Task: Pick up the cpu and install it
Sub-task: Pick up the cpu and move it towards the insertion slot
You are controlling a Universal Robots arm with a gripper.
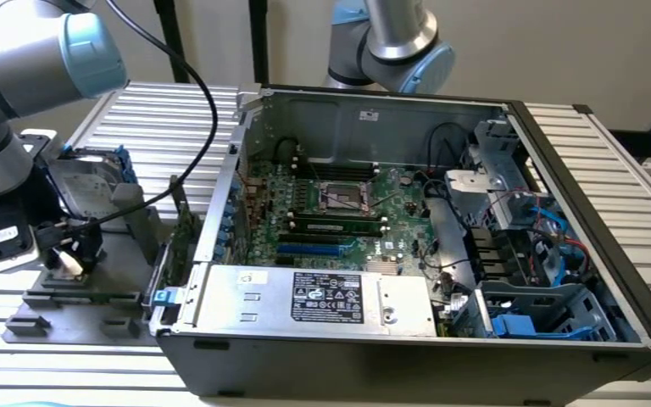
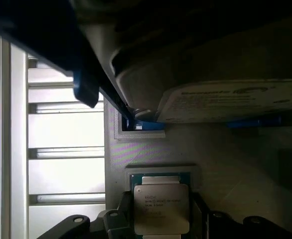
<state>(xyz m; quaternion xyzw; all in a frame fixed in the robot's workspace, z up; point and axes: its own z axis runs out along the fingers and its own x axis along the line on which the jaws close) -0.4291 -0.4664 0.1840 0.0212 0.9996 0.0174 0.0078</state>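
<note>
One cpu on grey tray (slatted metal table, beige wall)

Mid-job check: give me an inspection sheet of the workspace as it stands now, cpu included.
surface: slatted metal table; grey holder on it at the exterior view's left.
job's things: cpu lies flat in the holder's recess; socket in the open computer case looks empty.
clutter: hard drive in the same holder.
pincer: low over the holder, at the cpu.
cables: black cable loops from the arm over the table.
surroundings: second arm behind the case.
</note>
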